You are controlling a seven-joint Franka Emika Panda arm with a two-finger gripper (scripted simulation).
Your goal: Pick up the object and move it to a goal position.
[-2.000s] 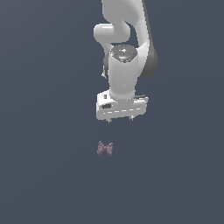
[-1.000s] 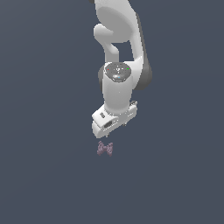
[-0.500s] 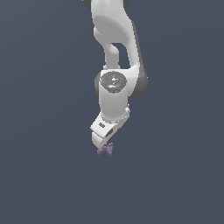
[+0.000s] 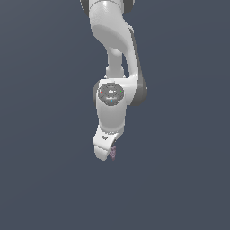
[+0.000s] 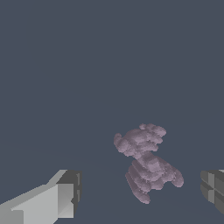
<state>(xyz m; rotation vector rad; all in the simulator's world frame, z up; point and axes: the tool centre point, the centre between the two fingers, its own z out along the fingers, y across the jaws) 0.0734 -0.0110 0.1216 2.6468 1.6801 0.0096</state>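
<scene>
The white arm hangs steeply down, its gripper (image 4: 107, 155) low; the fingers (image 5: 65, 197) seem spread apart, touching nothing.

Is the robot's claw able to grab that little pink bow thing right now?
Probably not yet. In the wrist view the pink bow lies between the two open fingers, with nothing in between. But the gripper is still above it and must come down before closing, and it sits nearer one finger.

Small dusty pink-purple bow-tie-shaped object (image 5: 146, 162) with lumpy mottled surface, two rounded lobes pinched narrow in the middle, lying flat on plain dark grey ground, set slantwise in the wrist view, and in the exterior view (image 4: 112, 153) seen only as a sliver.
</scene>
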